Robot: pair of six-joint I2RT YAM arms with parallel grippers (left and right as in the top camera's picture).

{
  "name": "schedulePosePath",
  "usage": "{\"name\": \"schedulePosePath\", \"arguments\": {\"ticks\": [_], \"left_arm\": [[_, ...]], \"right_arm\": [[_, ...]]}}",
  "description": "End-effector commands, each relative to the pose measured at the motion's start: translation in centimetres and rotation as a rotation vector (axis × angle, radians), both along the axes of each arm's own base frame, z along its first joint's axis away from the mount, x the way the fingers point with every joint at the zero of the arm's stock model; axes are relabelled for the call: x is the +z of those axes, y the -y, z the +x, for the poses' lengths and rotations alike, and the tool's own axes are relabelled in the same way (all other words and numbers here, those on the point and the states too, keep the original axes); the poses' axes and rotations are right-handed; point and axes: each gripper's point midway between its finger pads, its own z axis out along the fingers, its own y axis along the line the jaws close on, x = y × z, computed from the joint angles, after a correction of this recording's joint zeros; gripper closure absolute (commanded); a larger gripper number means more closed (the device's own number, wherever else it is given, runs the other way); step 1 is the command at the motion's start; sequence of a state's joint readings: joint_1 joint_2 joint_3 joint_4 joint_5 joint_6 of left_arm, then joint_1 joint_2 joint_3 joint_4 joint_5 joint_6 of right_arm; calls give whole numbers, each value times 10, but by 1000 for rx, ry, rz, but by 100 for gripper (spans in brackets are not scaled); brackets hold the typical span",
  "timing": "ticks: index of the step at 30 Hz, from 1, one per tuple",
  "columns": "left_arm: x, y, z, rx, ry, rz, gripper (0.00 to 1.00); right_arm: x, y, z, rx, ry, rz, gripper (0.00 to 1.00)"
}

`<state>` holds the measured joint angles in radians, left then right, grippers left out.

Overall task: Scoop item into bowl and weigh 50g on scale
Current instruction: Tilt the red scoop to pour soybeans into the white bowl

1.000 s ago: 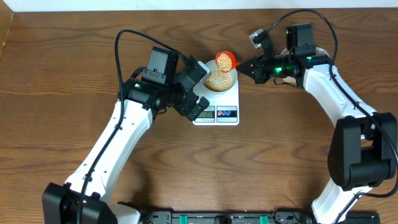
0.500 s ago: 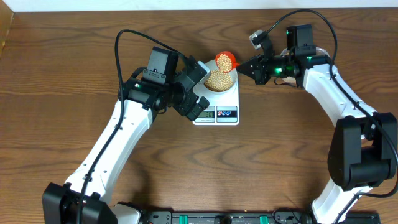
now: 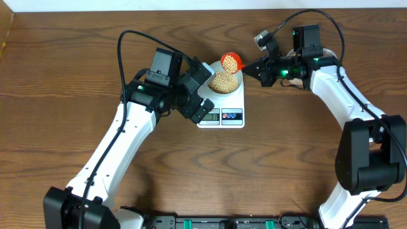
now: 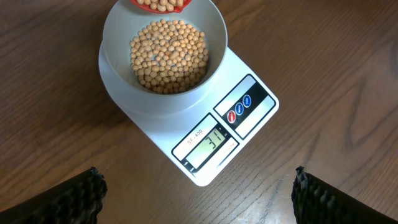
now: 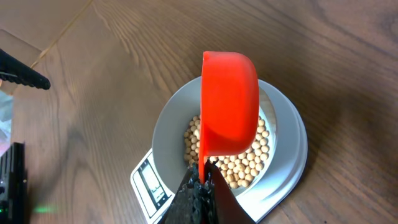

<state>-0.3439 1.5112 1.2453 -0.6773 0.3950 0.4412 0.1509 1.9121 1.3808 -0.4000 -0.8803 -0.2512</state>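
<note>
Barely shifted, right gripper [image 5: 202,186] pinches red scoop [image 5: 229,102] at 12 o'clock over bowl [image 4: 118,37]; tan beans [image 4: 168,56] heaped inside; left gripper [image 4: 199,199] wide

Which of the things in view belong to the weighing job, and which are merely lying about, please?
In the job: beans, bowl, scale, red scoop, right hand shut on the scoop's handle.

Apart from it: left hand, open and holding nothing; black rail by the robot's base.
</note>
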Motion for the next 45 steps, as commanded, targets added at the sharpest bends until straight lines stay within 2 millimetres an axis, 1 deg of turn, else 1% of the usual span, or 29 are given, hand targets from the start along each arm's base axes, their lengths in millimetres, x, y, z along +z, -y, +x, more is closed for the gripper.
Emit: {"name": "schedulePosePath", "arguments": {"ticks": [1,17,21,28,33,45], "left_arm": [[0,2,-1,3,-15,-16,2],[0,2,-1,3,-15,-16,2],[0,2,-1,3,-15,-16,2],[0,2,-1,3,-15,-16,2],[0,2,-1,3,-15,-16,2],[0,2,-1,3,-15,-16,2]], "right_arm": [[10,-4,-4,41,65,-6,99],[8,-2,-2,72,138,-47,99],[8,-5,-3,97,166,-55,99],[6,-16,-8,136,200,-79,99],[0,-18,-5,120,205,-128,99],[0,-18,-5,120,205,-128,99]]}}
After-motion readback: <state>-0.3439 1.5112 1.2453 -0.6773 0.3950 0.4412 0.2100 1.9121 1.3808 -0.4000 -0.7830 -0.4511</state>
